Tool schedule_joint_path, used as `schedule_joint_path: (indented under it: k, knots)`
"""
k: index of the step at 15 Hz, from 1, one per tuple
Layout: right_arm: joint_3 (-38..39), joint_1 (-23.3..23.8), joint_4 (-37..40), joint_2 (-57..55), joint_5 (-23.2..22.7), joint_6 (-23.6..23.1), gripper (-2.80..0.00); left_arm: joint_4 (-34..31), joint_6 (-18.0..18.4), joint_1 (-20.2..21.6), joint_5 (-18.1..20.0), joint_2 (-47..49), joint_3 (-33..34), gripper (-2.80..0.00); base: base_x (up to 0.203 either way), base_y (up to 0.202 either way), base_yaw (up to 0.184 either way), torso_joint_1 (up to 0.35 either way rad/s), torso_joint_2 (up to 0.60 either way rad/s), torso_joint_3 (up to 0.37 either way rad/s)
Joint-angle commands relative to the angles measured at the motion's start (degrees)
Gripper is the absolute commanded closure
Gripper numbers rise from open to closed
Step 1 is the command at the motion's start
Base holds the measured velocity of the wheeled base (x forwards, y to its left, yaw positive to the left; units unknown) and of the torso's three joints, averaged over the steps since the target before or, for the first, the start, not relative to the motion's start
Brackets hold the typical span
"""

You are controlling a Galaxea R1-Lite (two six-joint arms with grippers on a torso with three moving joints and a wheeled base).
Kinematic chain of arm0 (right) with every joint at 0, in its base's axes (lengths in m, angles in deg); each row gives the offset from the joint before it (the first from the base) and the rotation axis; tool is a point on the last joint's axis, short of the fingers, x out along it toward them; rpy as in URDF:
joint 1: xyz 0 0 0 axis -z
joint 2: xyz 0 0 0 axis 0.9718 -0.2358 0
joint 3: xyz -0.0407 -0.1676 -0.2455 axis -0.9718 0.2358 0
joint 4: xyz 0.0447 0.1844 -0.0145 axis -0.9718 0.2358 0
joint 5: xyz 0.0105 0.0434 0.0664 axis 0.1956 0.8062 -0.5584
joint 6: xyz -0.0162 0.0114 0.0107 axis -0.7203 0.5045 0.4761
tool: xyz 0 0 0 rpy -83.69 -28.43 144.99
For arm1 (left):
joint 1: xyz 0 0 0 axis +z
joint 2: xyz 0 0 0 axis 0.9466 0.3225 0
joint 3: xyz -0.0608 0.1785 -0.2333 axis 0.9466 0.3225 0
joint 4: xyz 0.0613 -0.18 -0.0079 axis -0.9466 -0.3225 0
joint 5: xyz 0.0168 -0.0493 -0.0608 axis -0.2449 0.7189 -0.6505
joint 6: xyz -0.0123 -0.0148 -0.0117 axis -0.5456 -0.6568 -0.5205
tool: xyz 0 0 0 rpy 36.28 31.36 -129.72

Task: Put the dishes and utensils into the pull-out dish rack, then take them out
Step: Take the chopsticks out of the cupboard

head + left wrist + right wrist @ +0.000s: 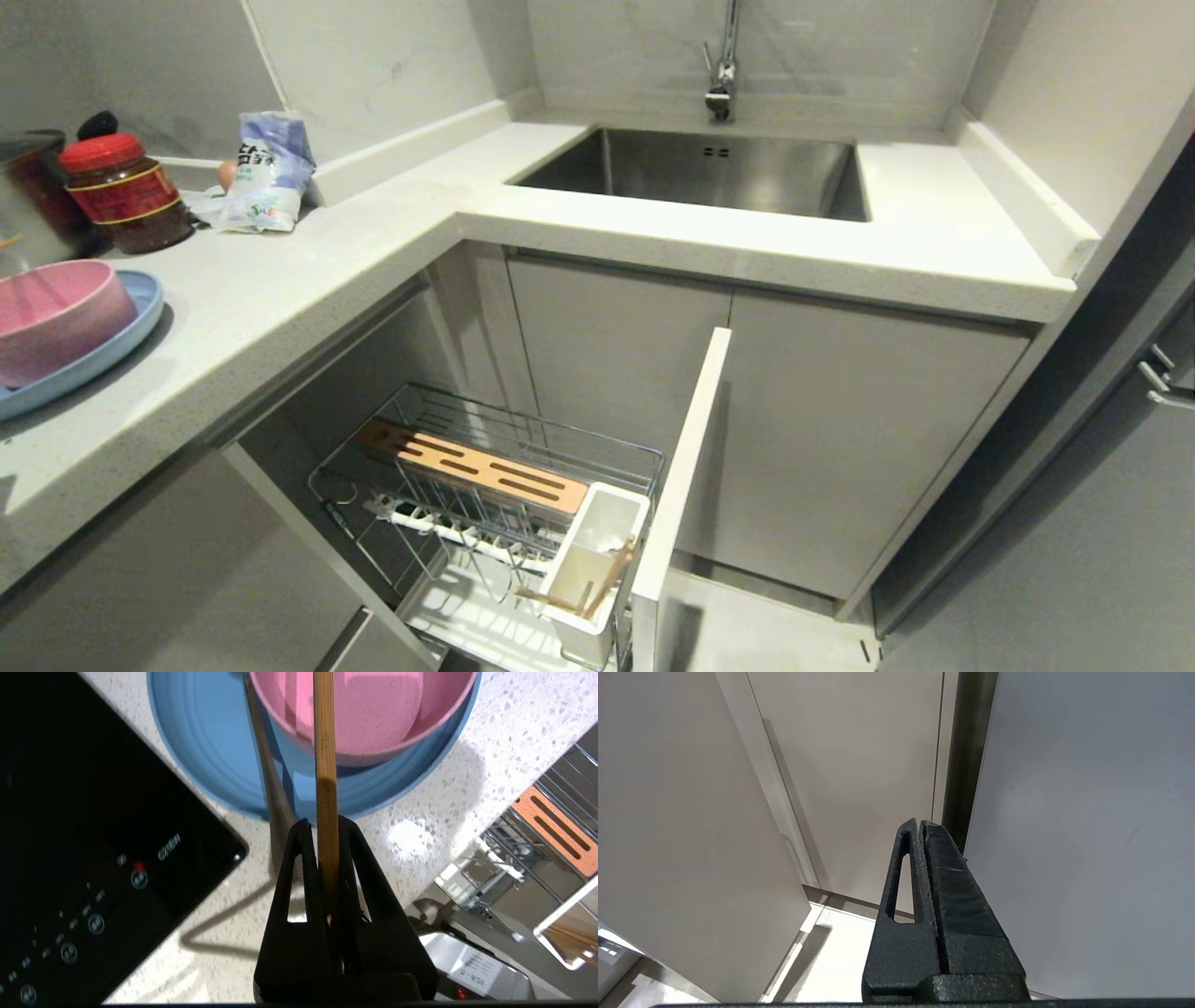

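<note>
Left claw (pixel 327 828) clamped on one chopstick (pixel 325 765), held over the pink bowl (pixel 373 714) and blue plate (pixel 205 751) on the bench (pixel 490 742); right claw (pixel 922 826) closed, empty, parked by cabinets. Thin grip near the stick's end: it may pivot or slip, missing the rack's white cup (pixel 597 560).

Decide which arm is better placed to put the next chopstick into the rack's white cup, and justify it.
Left. The left gripper already clamps a chopstick above the pink bowl and blue plate, with the rack nearby. The right gripper is shut on nothing, facing cabinet doors.
</note>
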Motion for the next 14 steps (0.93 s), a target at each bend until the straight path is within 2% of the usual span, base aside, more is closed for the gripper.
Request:
schedule_joint_path:
  k: [1, 7, 10, 14]
  knots:
    - [1.5, 0.0, 0.0, 0.0, 0.0, 0.0, 0.00, 1.6, 1.2, 0.1, -0.1, -0.3, 2.0, 0.00, 0.000, 0.000, 0.000, 0.000, 0.00, 0.000]
    - [1.5, 0.0, 0.0, 0.0, 0.0, 0.0, 0.00, 5.7, 3.3, 0.1, -0.1, -0.6, 6.6, 0.00, 0.000, 0.000, 0.000, 0.000, 0.00, 0.000]
    - [1.5, 0.0, 0.0, 0.0, 0.0, 0.0, 0.00, 8.1, 5.7, 0.1, -0.2, -1.1, 9.3, 0.00, 0.000, 0.000, 0.000, 0.000, 0.00, 0.000]
    - [1.5, 0.0, 0.0, 0.0, 0.0, 0.0, 0.00, 8.5, 7.3, 0.2, -0.4, -2.0, 10.7, 0.00, 0.000, 0.000, 0.000, 0.000, 0.00, 0.000]
